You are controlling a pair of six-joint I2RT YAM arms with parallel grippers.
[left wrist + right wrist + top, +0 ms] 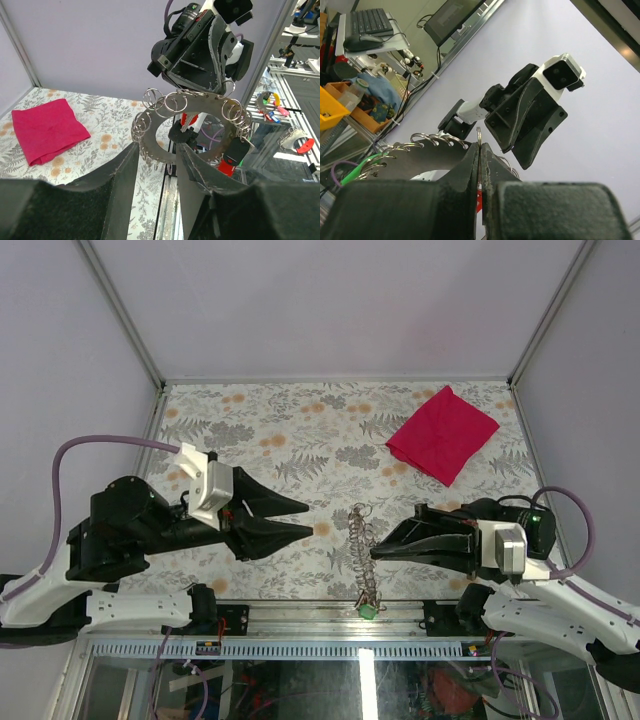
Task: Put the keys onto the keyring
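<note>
A dark plate [150, 142] with a round hole stands on edge, its rim lined with several metal keyrings [176, 102]. From above, the plate [364, 545] shows as a thin line between the two arms. My right gripper [376, 551] is shut on one keyring [479, 135] at the plate's rim, also seen from the front [200, 55]. A red key head [186, 119] shows through the plate's hole, and a black and red fob [233, 155] hangs at the right. My left gripper [157, 147] is open just short of the plate, nothing between its fingers [308, 519].
A red cloth [443, 433] lies at the table's back right [47, 129]. A small green tag [368, 610] hangs below the plate at the metal front rail [300, 618]. Grey walls close the table on three sides.
</note>
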